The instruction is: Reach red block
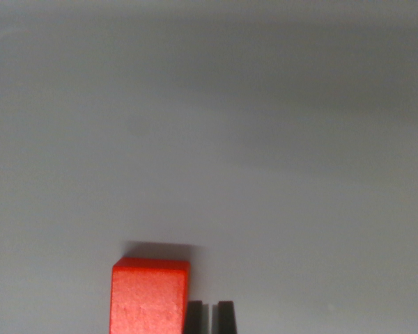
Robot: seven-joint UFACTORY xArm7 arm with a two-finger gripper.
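Red block to the gripper's left in the wrist view.

The gripper [210,316] shows only as two dark fingertips [226,317] at the bottom edge of the wrist view, standing close together with a narrow sliver of pale desk [265,139] between them and nothing caught in that gap. The red block [149,296] sits on the desk immediately to the gripper's left in the wrist view; whether or not its right face is touching the nearer fingertip cannot be told. The block lies outside the fingertips, not between them, and runs off the lower edge of the view. A soft shadow falls on the desk beyond the block's far edge.
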